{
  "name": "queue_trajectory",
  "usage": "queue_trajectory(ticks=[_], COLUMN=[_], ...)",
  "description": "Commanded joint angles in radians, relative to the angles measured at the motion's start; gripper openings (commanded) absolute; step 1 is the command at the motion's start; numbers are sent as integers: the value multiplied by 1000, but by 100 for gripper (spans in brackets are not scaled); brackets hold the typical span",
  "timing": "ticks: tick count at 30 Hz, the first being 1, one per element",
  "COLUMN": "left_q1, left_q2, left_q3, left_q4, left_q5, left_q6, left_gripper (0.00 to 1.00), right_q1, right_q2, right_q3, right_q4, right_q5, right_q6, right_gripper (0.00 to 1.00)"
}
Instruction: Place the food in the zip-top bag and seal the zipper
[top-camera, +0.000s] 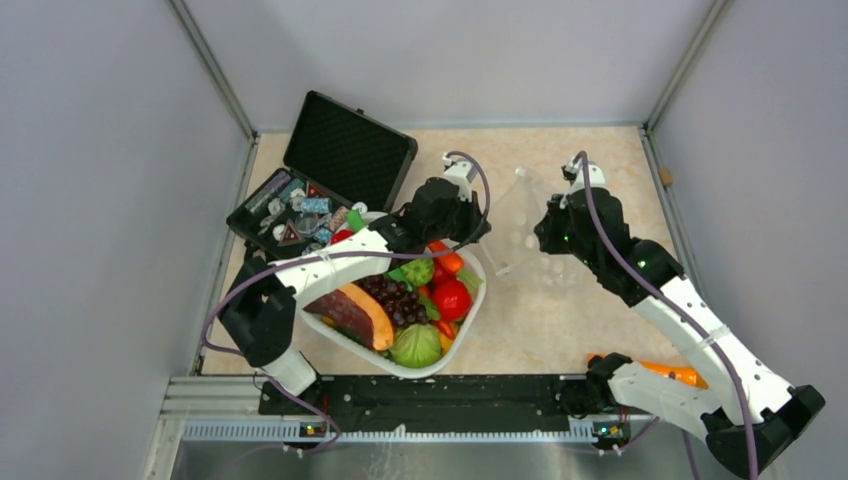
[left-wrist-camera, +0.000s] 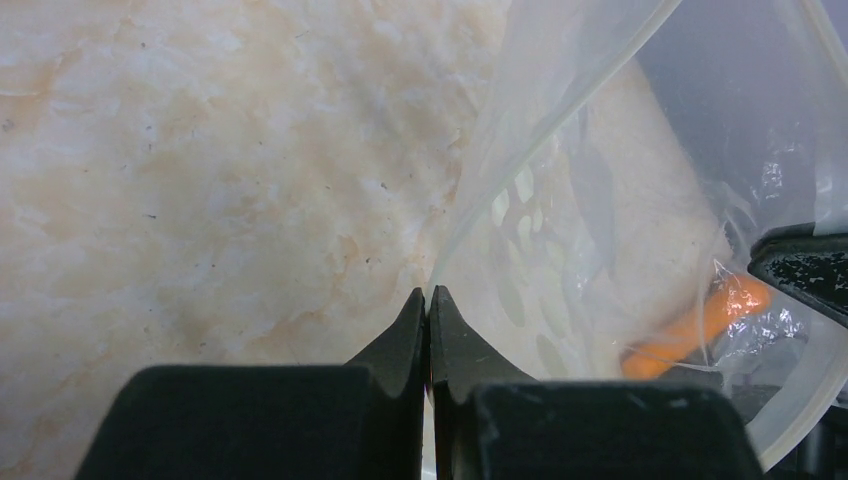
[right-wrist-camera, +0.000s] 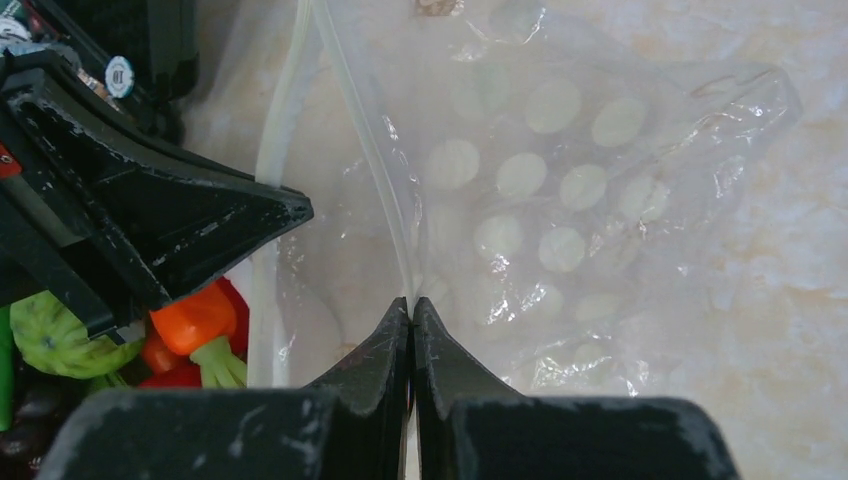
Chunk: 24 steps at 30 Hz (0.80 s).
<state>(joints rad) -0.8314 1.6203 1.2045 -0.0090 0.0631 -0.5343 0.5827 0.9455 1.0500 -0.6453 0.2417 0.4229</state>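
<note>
Your left claw (left-wrist-camera: 428, 305) and right claw (right-wrist-camera: 411, 310) each pinch shut on opposite mouth edges of the clear crinkly plastic zip-top bag (right-wrist-camera: 560, 190), spread between them

Zip-top bag (top-camera: 520, 225) faint from above

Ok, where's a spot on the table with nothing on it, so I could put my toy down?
Biggest bare patch of table: near the front, between the white basket and the right arm. A smaller strip lies along the back wall, right of the black case. The left is crowded, and the zip-top bag is held mid-table by the left gripper and right gripper.
</note>
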Motion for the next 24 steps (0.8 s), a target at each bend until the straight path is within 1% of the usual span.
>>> queue_trajectory(ticks=[1, 3, 5, 8, 10, 13, 14, 17, 24], left_q1=[-1, -2, -1, 0, -1, 0, 1, 9, 50], left_q2=[5, 6, 6, 8, -2, -47, -66, -129, -255], left_q3=[33, 30, 25, 16, 7, -3, -15, -55, -122], left_q4=[17, 38, 79, 135, 156, 138, 132, 122, 99], left_q5=[20, 66, 146, 250, 286, 286, 277, 226, 188], left_q6=[-12, -2, 14, 14, 24, 65, 79, 100, 108], left_gripper=[0, 2, 22, 44, 54, 73, 81, 98, 99], right_q1=[11, 11, 11, 11, 10, 10, 9, 10, 9], right_q2=[-5, 34, 67, 72, 69, 68, 67, 61, 11], right_q3=[51, 62, 63, 8, -31, -62, -71, -95, -168], right_q4=[-82, -143, -157, -79, -33, 14, 25, 71, 183], right_q5=[54, 123, 132, 132, 142, 154, 156, 139, 86], right_q6=[27, 18, 12, 34, 52, 68, 74, 89, 122], right_gripper=[0, 0, 0, 0, 0, 0, 0, 0, 0])
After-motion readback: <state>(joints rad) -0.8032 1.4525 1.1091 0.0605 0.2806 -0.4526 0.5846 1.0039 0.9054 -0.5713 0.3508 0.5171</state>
